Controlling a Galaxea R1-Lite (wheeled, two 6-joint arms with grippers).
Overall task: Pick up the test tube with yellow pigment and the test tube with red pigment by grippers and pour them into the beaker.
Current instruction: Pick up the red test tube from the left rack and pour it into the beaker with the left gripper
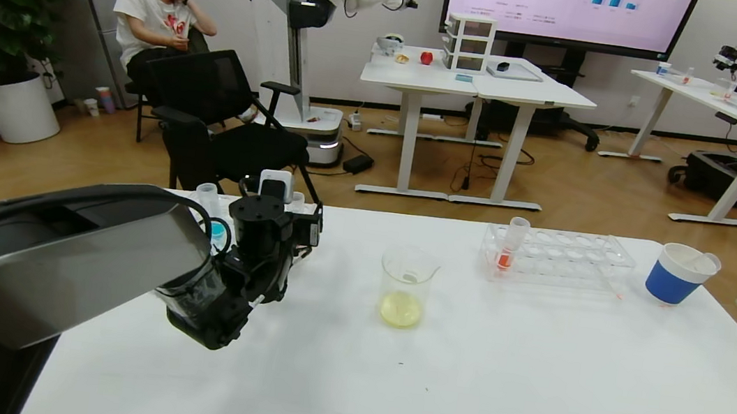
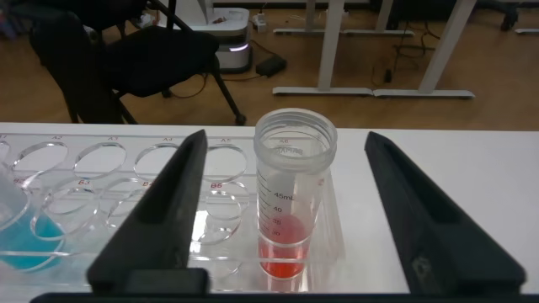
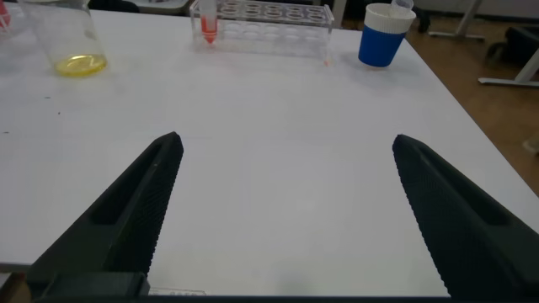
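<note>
1. The left hand [image 2: 282, 219] is spread, with the upright test tube with red pigment [image 2: 290, 202] between its fingers, not touching, in the rack [image 2: 109, 164].
2. The right hand [image 3: 286, 210] is spread over the bare table [image 3: 278, 109], well apart from the beaker [image 1: 405, 285].

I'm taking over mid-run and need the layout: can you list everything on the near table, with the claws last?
Beaker: one, clear, yellow liquid in its bottom, mid-table.
Test tube with red pigment: one, clear with orange-red liquid, upright in the left rack, between the left claw's fingers, not yet gripped.
Second red tube: one, clear with orange-red liquid, left end of the right rack.
Blue tube: one, cyan liquid, left rack.
Left rack: one, clear plastic, far left edge, under the left claw.
Right rack: one, clear plastic, far right.
Paper cup: one, blue and white, right of that rack.
Left claw: black, open, around the red tube.
Right claw: black, open, above bare table.
</note>
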